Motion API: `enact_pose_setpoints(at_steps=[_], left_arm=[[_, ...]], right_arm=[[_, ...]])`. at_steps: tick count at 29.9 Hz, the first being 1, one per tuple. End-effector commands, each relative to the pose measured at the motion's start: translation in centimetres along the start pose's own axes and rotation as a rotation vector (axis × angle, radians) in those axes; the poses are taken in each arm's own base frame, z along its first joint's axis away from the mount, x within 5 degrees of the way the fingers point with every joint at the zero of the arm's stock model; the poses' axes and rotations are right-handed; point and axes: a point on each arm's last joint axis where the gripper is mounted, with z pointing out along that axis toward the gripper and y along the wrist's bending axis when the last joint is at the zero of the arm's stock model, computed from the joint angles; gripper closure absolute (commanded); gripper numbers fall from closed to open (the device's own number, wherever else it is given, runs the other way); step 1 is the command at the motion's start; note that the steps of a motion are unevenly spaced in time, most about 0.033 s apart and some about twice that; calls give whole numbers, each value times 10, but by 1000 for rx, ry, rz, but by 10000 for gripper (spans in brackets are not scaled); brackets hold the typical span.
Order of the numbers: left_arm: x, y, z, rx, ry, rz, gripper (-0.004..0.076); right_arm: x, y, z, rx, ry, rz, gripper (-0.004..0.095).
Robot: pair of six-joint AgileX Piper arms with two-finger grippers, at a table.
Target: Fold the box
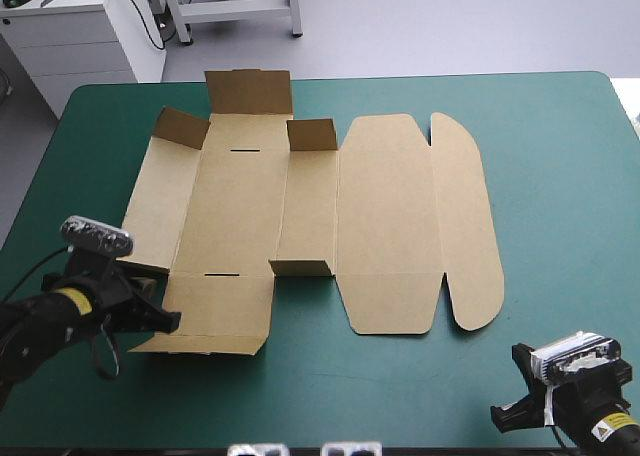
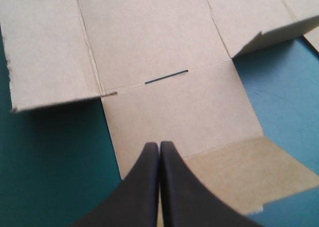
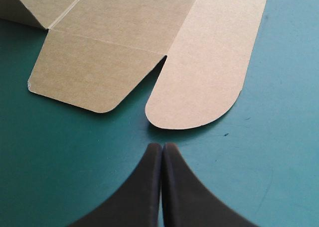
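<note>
Lying mostly flat on the bench (image 1: 560,176), the brown box (image 1: 300,216) has small flaps raised; left pincer (image 2: 159,146) and right pincer (image 3: 162,146) pinched together, apparently empty.

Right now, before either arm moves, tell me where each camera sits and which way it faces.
High view: above and behind the robot, looking forward and down at the flat box on the table; both arms enter at the near corners.
Left wrist view: above the left gripper, shut, over the box's near flap, facing its slot.
Right wrist view: above the right gripper, shut, over bare table, facing the rounded flap.
Shared: high and left wrist views both show that slot.
</note>
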Motion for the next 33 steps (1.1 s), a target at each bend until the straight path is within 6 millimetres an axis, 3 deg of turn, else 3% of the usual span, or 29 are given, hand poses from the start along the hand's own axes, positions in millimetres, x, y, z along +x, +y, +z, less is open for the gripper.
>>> enact_pose_setpoints(at_steps=[1, 9, 15, 25, 29, 33], left_arm=[[-37, 4, 13, -14, -39, 5, 715], [-85, 10, 55, -7, 30, 34, 709], [-104, 37, 55, 17, -8, -54, 709], [-80, 130, 43, 99, -42, -295, 709], [-65, 166, 51, 158, -62, -431, 709], [-54, 194, 72, 161, -39, -529, 710]], right_arm=[[-11, -1, -3, 13, -71, 4, 928], [-11, -1, -3, 13, -71, 4, 928], [-10, -1, -3, 11, -65, 4, 928], [-10, -1, -3, 11, -65, 4, 928], [-10, -1, -3, 11, -65, 4, 928], [-10, -1, -3, 11, -65, 4, 928]])
